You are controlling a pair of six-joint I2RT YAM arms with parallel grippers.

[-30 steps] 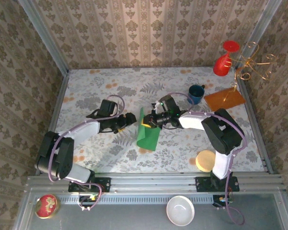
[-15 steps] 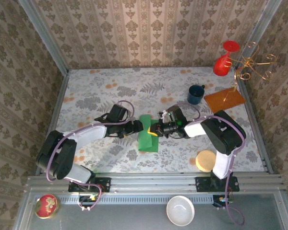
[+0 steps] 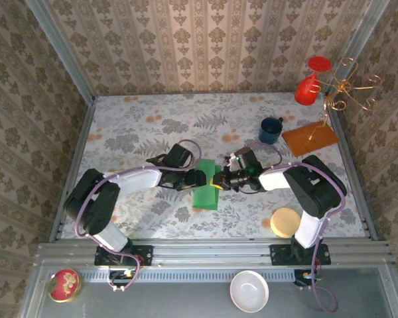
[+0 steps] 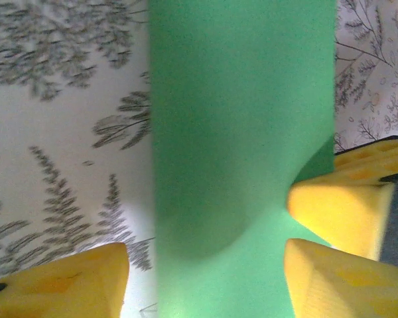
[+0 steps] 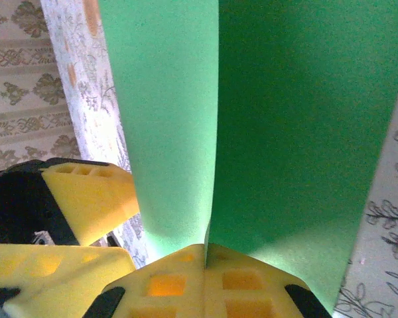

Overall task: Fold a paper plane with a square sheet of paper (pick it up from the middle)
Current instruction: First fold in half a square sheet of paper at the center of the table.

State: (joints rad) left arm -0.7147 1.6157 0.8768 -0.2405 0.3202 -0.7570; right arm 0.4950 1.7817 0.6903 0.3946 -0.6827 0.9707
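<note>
The square sheet of paper (image 3: 205,187) is bright green and folded double into a long strip at the middle of the table. My right gripper (image 3: 218,180) is shut on its right edge; in the right wrist view the upper layer's free edge runs up from the pinched fingertips (image 5: 205,255). My left gripper (image 3: 197,177) is at the strip's left edge, open. Its yellow fingers (image 4: 66,281) stand on either side of the paper (image 4: 239,132), straddling it. The right gripper's fingers (image 4: 338,209) show beyond. The paper plane is out of view.
A blue mug (image 3: 272,130) and an orange-brown board (image 3: 310,138) sit at the back right, with a red glass (image 3: 307,86) on a gold wire stand (image 3: 350,93). A round wooden disc (image 3: 284,222) lies near the right arm's base. A white bowl (image 3: 250,291) sits off the table in front.
My left gripper has moved right up to the paper and its jaws have narrowed round it. The right gripper has shifted the paper slightly toward the front and squared it up.
</note>
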